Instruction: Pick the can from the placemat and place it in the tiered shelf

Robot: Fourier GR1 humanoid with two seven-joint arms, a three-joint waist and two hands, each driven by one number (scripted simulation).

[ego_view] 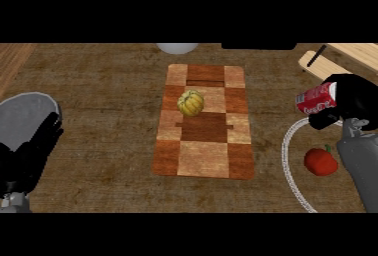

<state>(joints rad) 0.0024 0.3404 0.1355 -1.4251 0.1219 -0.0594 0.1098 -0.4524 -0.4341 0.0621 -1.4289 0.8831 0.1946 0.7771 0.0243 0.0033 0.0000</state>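
I log a yellow-green melon [190,103]. Right of the melon, well apart, I note a red bell pepper [321,161] lying on a white-rimmed placemat [289,150]. Above the melon, at the worktop's [103,100] far edge, I record a pale rounded object [177,48].

Brown wooden worktop [103,100]: chequered wooden cutting board lay at centre, a ribbed yellow squash [190,103] on its far half. Right of the cutting board, a white-rimmed round placemat [290,165] carried a red bell pepper [321,161]. Behind the placemat, the right hand [356,102] held a red drinks can [316,99] tilted. Pale wooden tiered shelf [354,55] stood at far right.
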